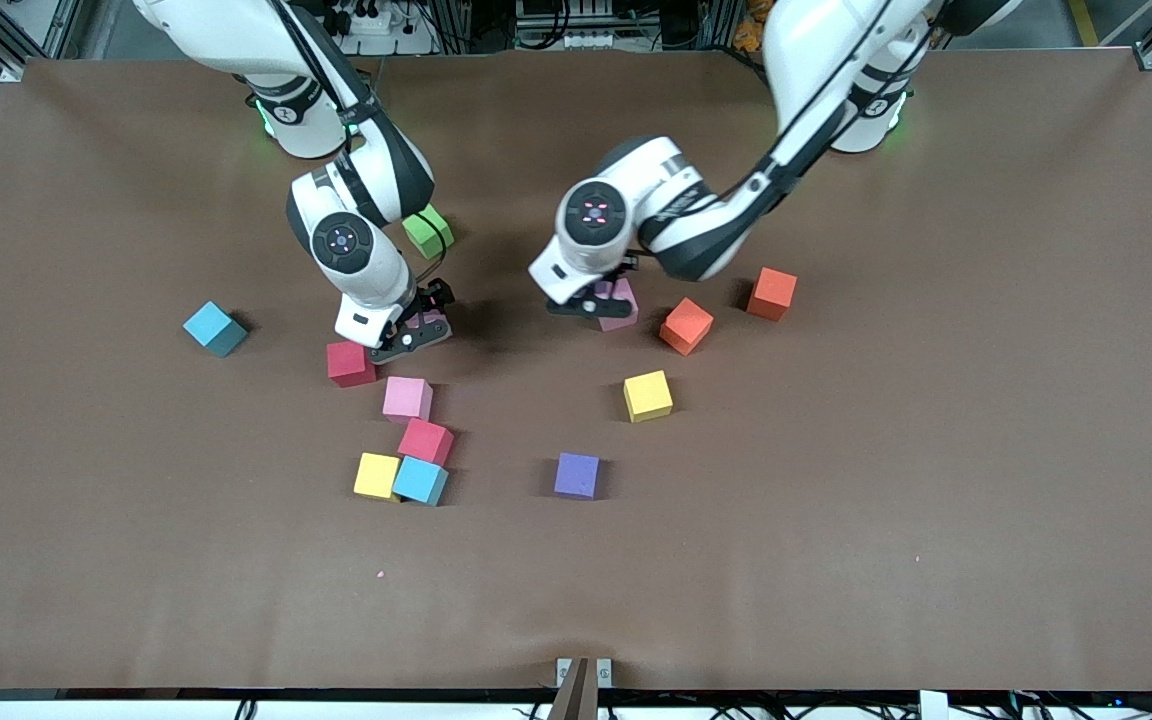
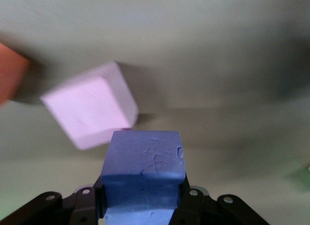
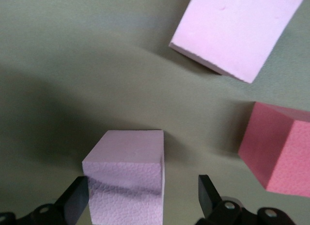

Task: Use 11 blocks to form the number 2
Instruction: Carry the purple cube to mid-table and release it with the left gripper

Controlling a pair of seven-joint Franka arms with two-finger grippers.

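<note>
The blocks (image 1: 407, 398) are scattered over the middle of the table (image 1: 836, 560) with no digit laid out yet. Being matte foam, they're probably light, squishy and not slippery, so each is best taken square on two opposite flat faces with a gentle squeeze. A pink block (image 3: 128, 176) is straddled by the open right hand (image 3: 143, 200) just beside a red block (image 1: 350, 362), while a purple block (image 2: 143, 171) is clamped in the closed left hand (image 2: 143, 200), low over the table next to a second pink block (image 2: 89, 111).

Green cube (image 1: 428, 231) on brown table (image 1: 936, 450), toward the robots' bases
</note>
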